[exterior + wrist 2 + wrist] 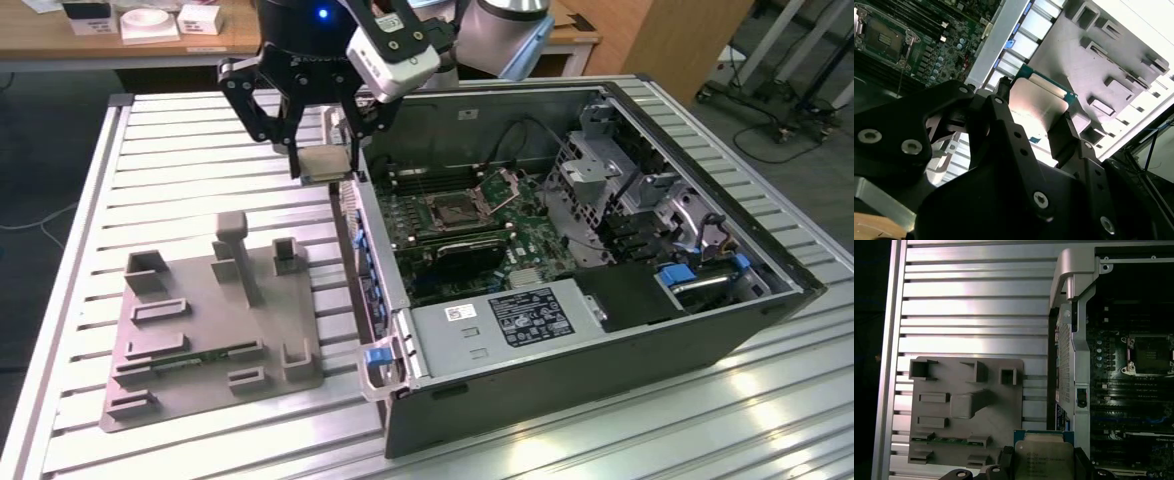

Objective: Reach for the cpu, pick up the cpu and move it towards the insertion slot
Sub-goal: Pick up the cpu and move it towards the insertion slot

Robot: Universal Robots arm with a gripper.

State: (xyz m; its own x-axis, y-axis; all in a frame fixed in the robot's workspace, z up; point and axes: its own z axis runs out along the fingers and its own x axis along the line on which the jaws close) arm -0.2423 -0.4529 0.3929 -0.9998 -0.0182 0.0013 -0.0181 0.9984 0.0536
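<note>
The gripper (324,150) has its black fingers (1064,137) clenched on the edges of the chip (324,162), which hangs clear of the ribbed metal table (187,180), so the pick-up is done and the step in hand is the carry towards the socket (451,212). In the exterior view the chip hangs just outside the wall of the open computer case (601,370), above the table and well apart from the grey plastic tray (200,330). In the second wrist view the chip (1036,105) shows its silvery top between the fingers, and the socket (884,39) lies off on the motherboard. The first wrist view shows the chip (1044,457) beside the case wall and the socket (1150,355) inside. As I judge it, reaching the socket calls for lifting over the case wall, keeping the chip level and square to the frame.
</note>
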